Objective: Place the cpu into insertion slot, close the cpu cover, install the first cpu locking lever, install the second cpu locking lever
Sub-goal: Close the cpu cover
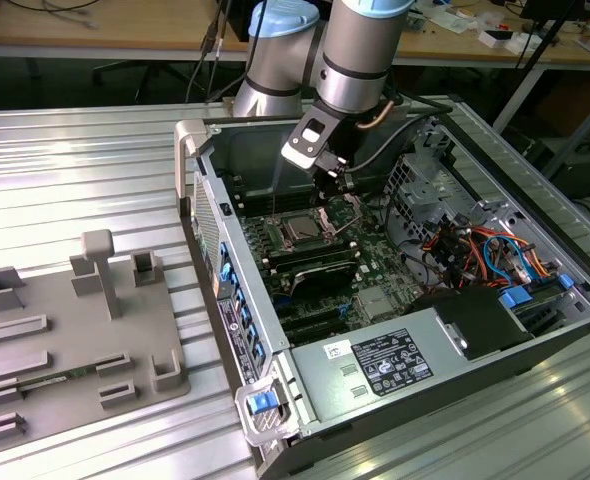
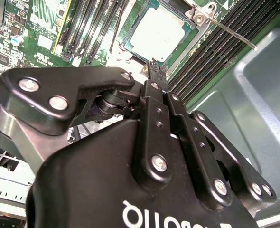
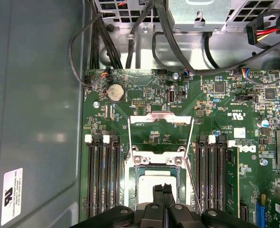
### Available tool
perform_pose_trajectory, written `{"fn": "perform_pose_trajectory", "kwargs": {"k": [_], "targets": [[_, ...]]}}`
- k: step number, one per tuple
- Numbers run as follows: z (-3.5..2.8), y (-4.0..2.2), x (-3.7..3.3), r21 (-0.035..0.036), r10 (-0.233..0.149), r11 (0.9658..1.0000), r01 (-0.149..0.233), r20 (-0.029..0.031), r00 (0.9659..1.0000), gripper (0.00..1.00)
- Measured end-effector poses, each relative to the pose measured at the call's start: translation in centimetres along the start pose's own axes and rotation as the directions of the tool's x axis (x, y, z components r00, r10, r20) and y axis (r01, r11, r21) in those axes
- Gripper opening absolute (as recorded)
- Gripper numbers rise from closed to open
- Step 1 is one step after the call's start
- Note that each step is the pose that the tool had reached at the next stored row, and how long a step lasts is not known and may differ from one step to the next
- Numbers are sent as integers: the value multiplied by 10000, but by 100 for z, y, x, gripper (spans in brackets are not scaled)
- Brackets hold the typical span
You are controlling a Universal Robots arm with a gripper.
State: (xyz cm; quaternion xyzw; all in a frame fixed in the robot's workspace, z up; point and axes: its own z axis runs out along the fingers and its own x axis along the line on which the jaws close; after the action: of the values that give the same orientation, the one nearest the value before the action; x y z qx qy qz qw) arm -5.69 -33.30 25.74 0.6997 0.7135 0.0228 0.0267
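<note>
The cpu [image 3: 154,182], a square chip with a silvery top, lies flat in the socket on the green motherboard [image 3: 216,107]; it also shows in the second wrist view [image 2: 159,33] and the exterior view [image 1: 300,229]. The cpu cover [image 3: 161,118] is swung back open, and the board shows through its open centre. A thin locking lever [image 2: 225,31] sticks out, unlatched, beside the socket. My gripper [image 3: 162,188] hangs just above the cpu's edge with its black fingers pressed together and nothing between them. It also appears in the second wrist view [image 2: 154,65] and the exterior view [image 1: 339,184].
Black memory slots [image 3: 102,175] flank the socket on both sides. The power supply [image 1: 390,365] with its white label fills the case's near end. Cable bundles [image 1: 475,250] lie toward the exterior view's right. A grey fixture plate [image 1: 75,340] sits on the table at the exterior view's left.
</note>
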Motion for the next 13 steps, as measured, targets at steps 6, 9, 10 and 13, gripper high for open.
{"fn": "perform_pose_trajectory", "kwargs": {"k": [6,9,10,13], "targets": [[1,6,0,-1,-2,10000,2,0,10000,11],[10,64,-1,0,-1,10000,1,0,10000,11],[15,90,-2,0,0,10000,0,-1,10000,11],[17,137,-3,2,-1,10000,1,2,10000,11]]}}
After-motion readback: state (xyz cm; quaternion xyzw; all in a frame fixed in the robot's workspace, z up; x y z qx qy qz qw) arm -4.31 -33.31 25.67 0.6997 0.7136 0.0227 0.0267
